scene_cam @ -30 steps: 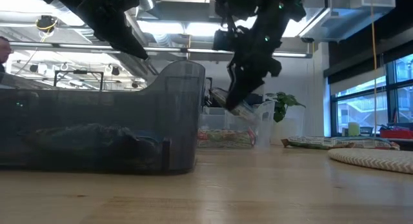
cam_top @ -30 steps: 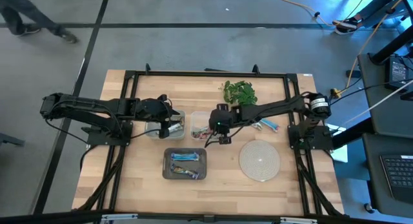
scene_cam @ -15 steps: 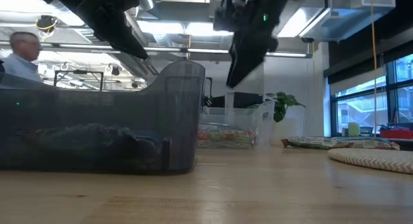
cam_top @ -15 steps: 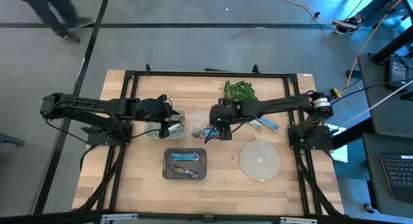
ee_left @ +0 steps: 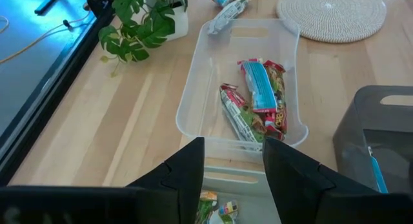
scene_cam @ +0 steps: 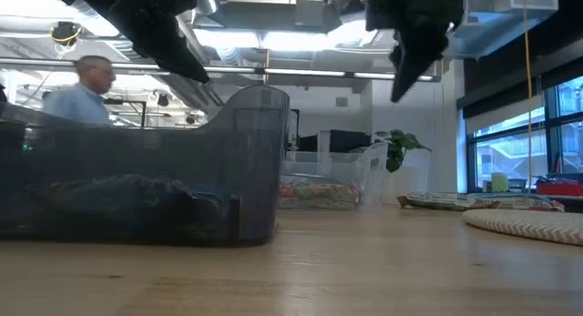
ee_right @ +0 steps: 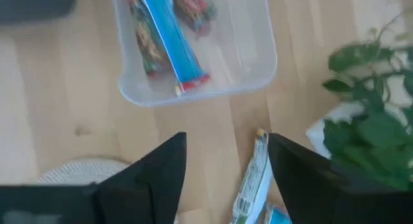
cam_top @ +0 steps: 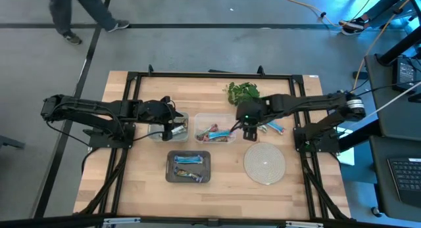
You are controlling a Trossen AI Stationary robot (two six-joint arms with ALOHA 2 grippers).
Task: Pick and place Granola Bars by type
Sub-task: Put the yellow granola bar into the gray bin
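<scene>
A clear middle bin (cam_top: 227, 117) holds green-and-red bars (ee_left: 240, 117), with a pale blue, red-ended bar (ee_right: 169, 43) lying on top. My right gripper (cam_top: 250, 132) hangs open above the table just right of that bin, with nothing between its fingers (ee_right: 169, 161). Two loose bars (cam_top: 270, 127) lie flat on the table beside it; one is silvery (ee_right: 251, 179). My left gripper (cam_top: 176, 129) hovers open over the left clear bin (ee_left: 226, 179). A yellow-green bar (ee_left: 216, 208) in that bin shows between its fingers. The grey bin (cam_top: 170, 177) holds a blue bar and a brown, multicoloured one.
A green leafy plant (cam_top: 243, 93) stands at the far side behind the middle bin. A round woven mat (cam_top: 264, 162) lies at the near right. Black frame rails (cam_top: 210, 75) border the table. A person (cam_top: 79, 11) walks beyond the far edge.
My right gripper has opened and let go of a bar, which now lies in the middle bin. It has then risen and gone from over that bin toward the table's right edge.
</scene>
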